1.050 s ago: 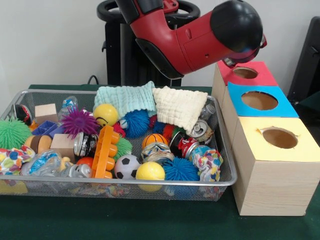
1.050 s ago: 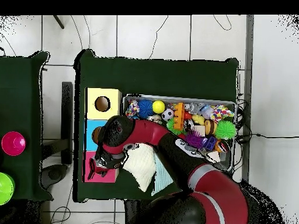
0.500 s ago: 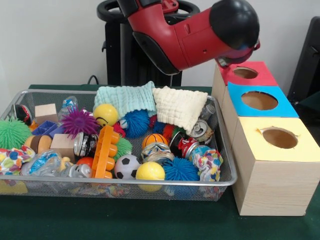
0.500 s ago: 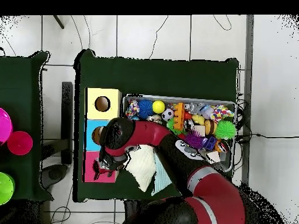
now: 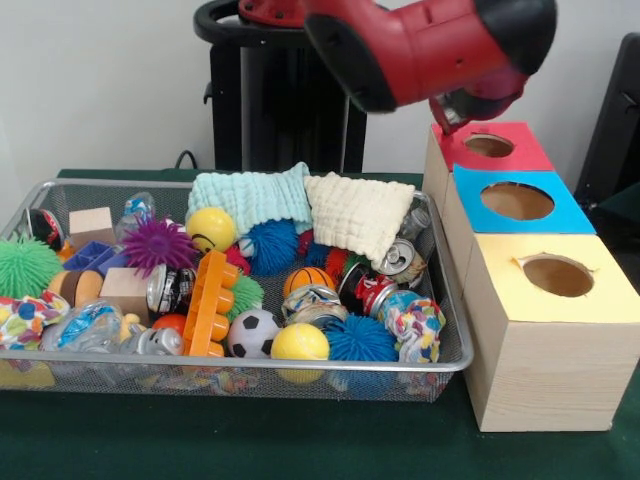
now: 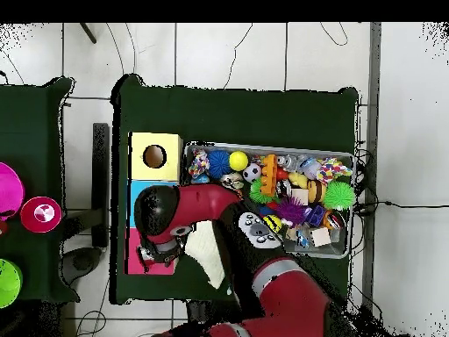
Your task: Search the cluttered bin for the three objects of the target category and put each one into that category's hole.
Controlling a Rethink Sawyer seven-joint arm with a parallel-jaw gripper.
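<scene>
A wire bin (image 5: 250, 362) holds a jumble: balls such as a soccer ball (image 5: 253, 333) and a yellow smiley ball (image 5: 211, 228), crushed cans (image 5: 400, 258), an orange block (image 5: 212, 300), and wooden blocks (image 5: 125, 290). A teal cloth (image 5: 250, 195) and a cream cloth (image 5: 360, 215) lie at its back. To its right stand the red box (image 5: 520, 150), the blue box (image 5: 560, 215) and the yellow box (image 5: 600, 295), each with a round hole on top. My gripper (image 5: 462, 104) hangs by the red box's far corner, mostly hidden behind the arm. In the overhead view the gripper (image 6: 162, 254) is over the red box (image 6: 136, 263).
A black stand (image 5: 280, 110) rises behind the bin. The arm's thick red link (image 5: 420, 50) spans the top of the front view. In the overhead view a pink cup (image 6: 41, 213) and a green cup (image 6: 4, 283) sit on a separate table at the left.
The arm's red link has lifted and swung right in the front view, and drawn back toward the base in the overhead view. The gripper has stayed by the red box. Bin contents are unmoved.
</scene>
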